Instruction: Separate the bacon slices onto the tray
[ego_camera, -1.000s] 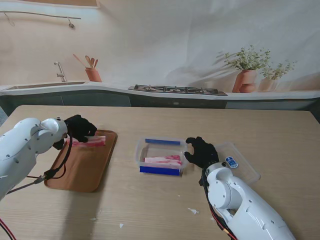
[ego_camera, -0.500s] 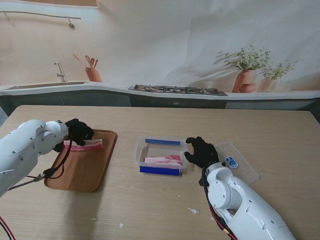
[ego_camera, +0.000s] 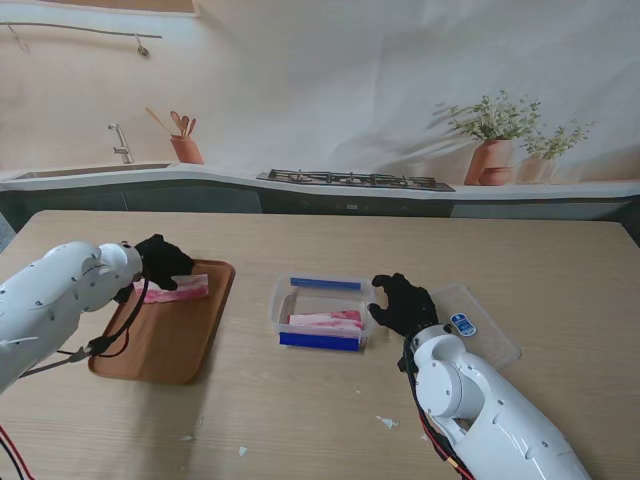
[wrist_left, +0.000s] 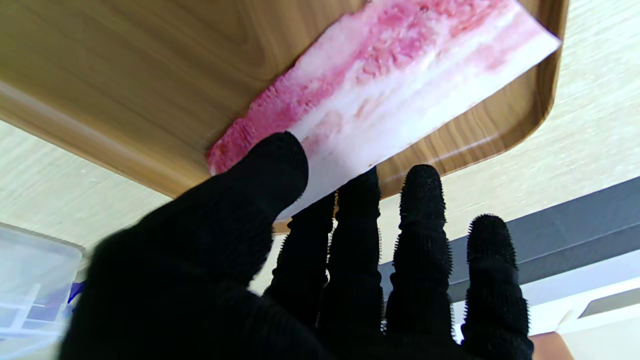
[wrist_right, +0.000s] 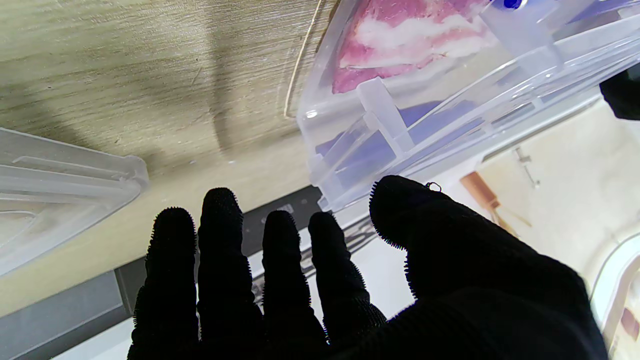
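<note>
My left hand (ego_camera: 160, 261) is partly closed on one bacon slice (ego_camera: 183, 289), pinching its end between thumb and fingers (wrist_left: 280, 165). The slice (wrist_left: 400, 80) lies low over the far end of the brown wooden tray (ego_camera: 165, 340); whether it touches the tray I cannot tell. The remaining bacon (ego_camera: 325, 322) sits in a clear container (ego_camera: 278, 300) with blue ends at the table's middle. My right hand (ego_camera: 402, 304) is open beside the container's right wall, holding nothing. In the right wrist view the thumb (wrist_right: 400, 205) is close to the container's corner (wrist_right: 340, 165).
The container's clear lid (ego_camera: 482, 330) lies on the table right of my right hand. Small white scraps (ego_camera: 387, 422) lie on the table nearer to me. A counter with sink, hob and potted plants runs behind the table.
My left hand lowered the bacon slice toward the tray, drew it slightly left, then shifted it a little right again. The right hand has not moved.
</note>
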